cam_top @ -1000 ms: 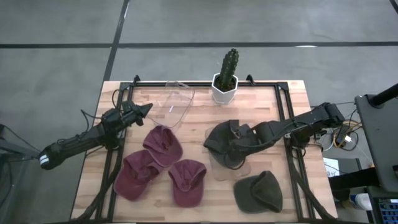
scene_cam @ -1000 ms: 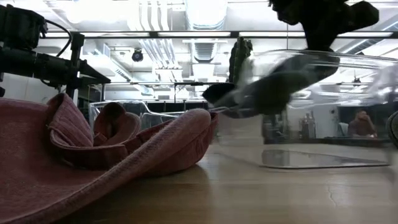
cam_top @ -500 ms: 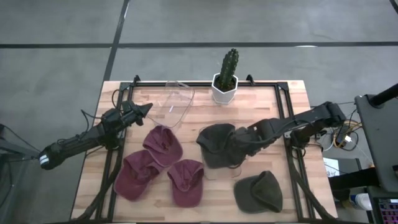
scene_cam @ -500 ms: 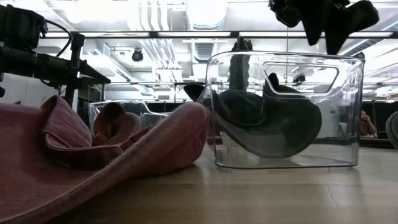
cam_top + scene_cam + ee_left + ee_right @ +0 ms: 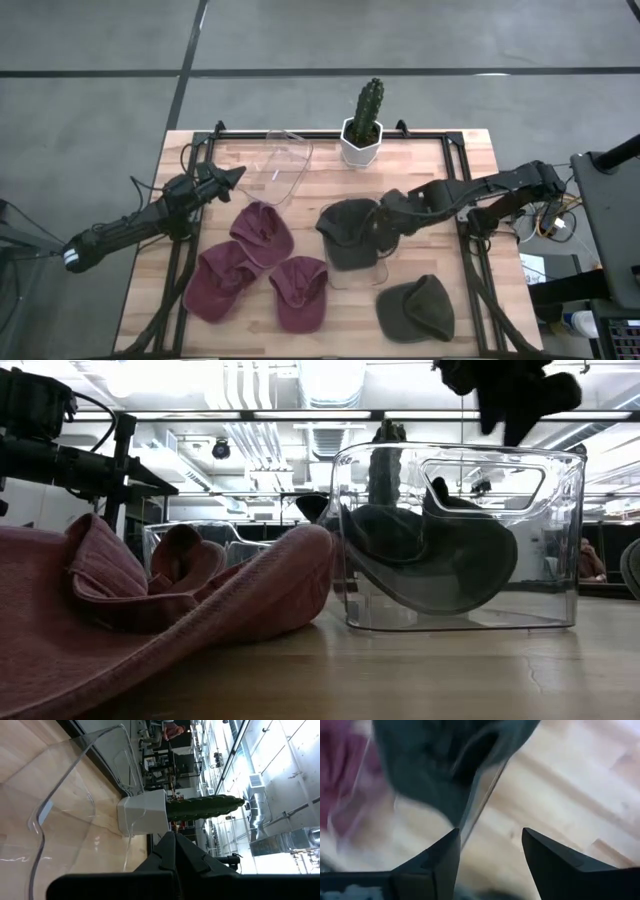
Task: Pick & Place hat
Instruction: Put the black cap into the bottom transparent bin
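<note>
Start at the left: your left gripper (image 5: 232, 179) hangs idle over the table's (image 5: 470, 300) left rear, its fingers pressed together to a point, facing the empty clear bin (image 5: 285, 165) by the cactus pot (image 5: 361, 140). It is well apart from every hat, so you can judge it parked to keep the middle free.

Next come three maroon hats (image 5: 262, 268) lying loose in a cluster on the wood, untouched; they look like the pieces not yet sorted.

At the centre, the dark green hat (image 5: 349, 232) sits inside the second clear bin (image 5: 560, 540). In the low view it slumps against the bin's floor and wall, bowed like a sling, with its brim hanging down toward the bottom. Nothing holds it; it rests on its own weight, which suggests the drop is done.

Just to the right, your right gripper (image 5: 388, 212) hovers above the bin's rim, its fingers (image 5: 555, 865) half open with only the bin's edge and bare wood between them. It holds nothing.

Nearer the front right, another dark green hat (image 5: 417, 308) lies flat on the table, probably the next pick for that arm.
</note>
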Available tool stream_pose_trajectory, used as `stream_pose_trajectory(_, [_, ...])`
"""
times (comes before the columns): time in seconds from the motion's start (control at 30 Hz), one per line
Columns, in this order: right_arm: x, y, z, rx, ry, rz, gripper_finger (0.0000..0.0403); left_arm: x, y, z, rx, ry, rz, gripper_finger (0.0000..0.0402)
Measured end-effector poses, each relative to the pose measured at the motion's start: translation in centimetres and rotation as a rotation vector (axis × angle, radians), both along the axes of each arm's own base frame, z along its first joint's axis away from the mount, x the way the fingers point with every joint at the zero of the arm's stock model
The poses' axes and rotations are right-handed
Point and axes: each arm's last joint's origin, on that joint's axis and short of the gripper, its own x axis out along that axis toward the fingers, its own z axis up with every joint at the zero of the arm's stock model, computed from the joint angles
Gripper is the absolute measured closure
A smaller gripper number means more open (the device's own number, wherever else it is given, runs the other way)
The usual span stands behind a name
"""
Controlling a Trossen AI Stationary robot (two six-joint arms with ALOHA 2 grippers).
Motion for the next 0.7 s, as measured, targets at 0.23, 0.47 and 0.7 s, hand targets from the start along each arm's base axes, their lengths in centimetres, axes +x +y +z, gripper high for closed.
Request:
stream_pose_trajectory(0.23, [-1.1,2.7,0.4,0.198,0.01,0.408,0.0207,0.0,0.0,0.0,0.005,0.007,0.0,0.0399])
stream_pose_trajectory(0.47, [-1.7,4.6,-1.2,0.202,0.065,0.635,0.0217,0.0,0.0,0.0,0.005,0.007,0.003,0.0399])
stream_pose_trajectory(0.7, [-1.4,5.6,-4.3,0.185,0.113,0.735,0.0227,0.0,0.0,0.0,-0.003,-0.005,0.003,0.0399])
